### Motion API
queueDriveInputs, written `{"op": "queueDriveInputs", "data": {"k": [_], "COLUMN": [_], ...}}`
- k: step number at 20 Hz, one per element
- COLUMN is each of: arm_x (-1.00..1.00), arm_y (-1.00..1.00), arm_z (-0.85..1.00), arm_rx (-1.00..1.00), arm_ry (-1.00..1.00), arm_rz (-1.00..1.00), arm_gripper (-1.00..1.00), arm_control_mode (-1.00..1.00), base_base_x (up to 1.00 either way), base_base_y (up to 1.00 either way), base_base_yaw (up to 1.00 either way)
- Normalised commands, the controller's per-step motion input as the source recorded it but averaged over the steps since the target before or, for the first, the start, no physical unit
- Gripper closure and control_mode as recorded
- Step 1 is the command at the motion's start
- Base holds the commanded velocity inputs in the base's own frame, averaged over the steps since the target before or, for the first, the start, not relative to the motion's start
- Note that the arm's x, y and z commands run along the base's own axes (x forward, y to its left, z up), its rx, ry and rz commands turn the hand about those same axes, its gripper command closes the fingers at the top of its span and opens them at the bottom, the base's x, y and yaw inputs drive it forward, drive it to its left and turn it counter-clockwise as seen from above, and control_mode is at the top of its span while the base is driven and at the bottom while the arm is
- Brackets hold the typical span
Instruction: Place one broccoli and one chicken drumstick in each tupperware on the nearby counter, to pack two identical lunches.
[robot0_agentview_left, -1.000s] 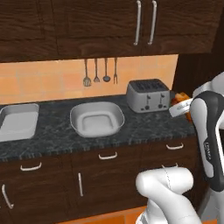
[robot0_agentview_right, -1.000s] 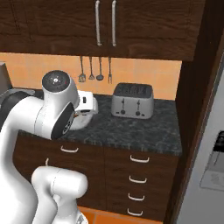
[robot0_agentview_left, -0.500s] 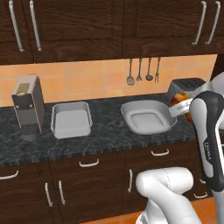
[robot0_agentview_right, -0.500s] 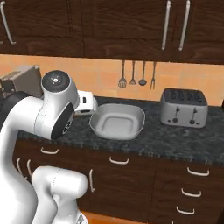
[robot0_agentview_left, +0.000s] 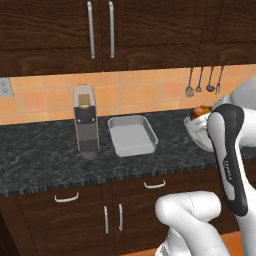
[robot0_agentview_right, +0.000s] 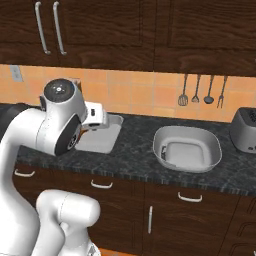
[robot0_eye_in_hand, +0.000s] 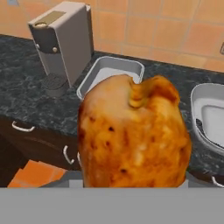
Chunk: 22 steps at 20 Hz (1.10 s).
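Hand view has the chicken drumstick (robot0_eye_in_hand: 133, 133) filling its centre, glossy orange-brown and pressed close to the lens; the gripper is closed around it, its fingertips hidden behind the meat. At 11 o'clock from the drumstick lies the squarish tupperware (robot0_eye_in_hand: 111, 74), with a grey coffee machine (robot0_eye_in_hand: 62, 43) at 10 o'clock just beside it. At 3 o'clock sits the rounded tupperware (robot0_eye_in_hand: 209, 116). Both tubs rest on the dark speckled counter (robot0_eye_in_hand: 26, 94), near each other.

Orange tile backsplash (robot0_agentview_left: 45, 97) ran behind the table (robot0_agentview_left: 40, 155); dark wood cabinets (robot0_agentview_left: 150, 30) above and below, utensils (robot0_agentview_right: 200, 91) hung on the wall.
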Motion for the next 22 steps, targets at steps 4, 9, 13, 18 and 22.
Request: {"op": "queueDriveInputs", "data": {"k": [4,9,13,18,22], "arm_x": [0.92,1.00,0.85,0.85,0.70], "arm_y": [0.16,0.36,0.60,0.50,0.39], "arm_z": [-0.44,-0.47,-0.32,-0.21,-0.24], "arm_rx": [0.04,0.04,-0.07,-0.04,-0.04], "arm_ry": [-0.02,0.00,0.00,0.00,0.00], "arm_rz": [-0.05,-0.03,0.00,0.00,0.00], "arm_gripper": [1.00,1.00,1.00,1.00,1.00], "arm_control_mode": [-1.00,-1.00,-1.00,-1.00,-1.00], "base_base_x": [0.00,0.00,0.00,0.00,0.00], "base_base_y": [0.00,0.00,0.00,0.00,0.00], "base_base_yaw": [0.00,0.00,0.00,0.00,0.00]}}
